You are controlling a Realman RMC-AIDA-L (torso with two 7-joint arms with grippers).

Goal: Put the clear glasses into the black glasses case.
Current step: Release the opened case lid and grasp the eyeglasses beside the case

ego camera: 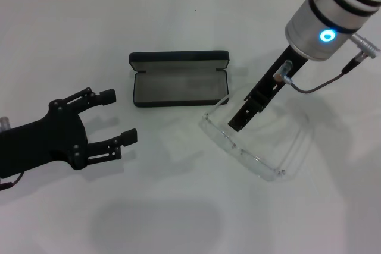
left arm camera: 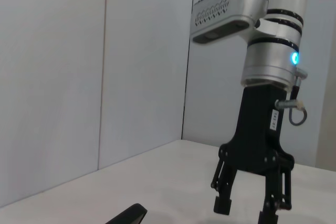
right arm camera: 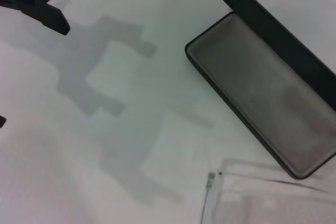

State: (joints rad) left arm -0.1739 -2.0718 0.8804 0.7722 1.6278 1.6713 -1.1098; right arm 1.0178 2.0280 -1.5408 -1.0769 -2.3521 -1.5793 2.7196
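There, clear glasses (ego camera: 256,141) diagonal beside black glasses case (ego camera: 178,79).

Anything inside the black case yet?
Nothing: the black glasses case lies open, showing bare grey lining. The clear glasses sit on the table beside it, under the right gripper. No part of the lining is covered.

Robot lab: bare white table (ego camera: 178,218), plain white wall panels (left arm camera: 79,77).

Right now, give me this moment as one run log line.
right claw open, above clear glasses | black glasses case open, unfilled | left claw open, idle left of case | glasses not yet grasped
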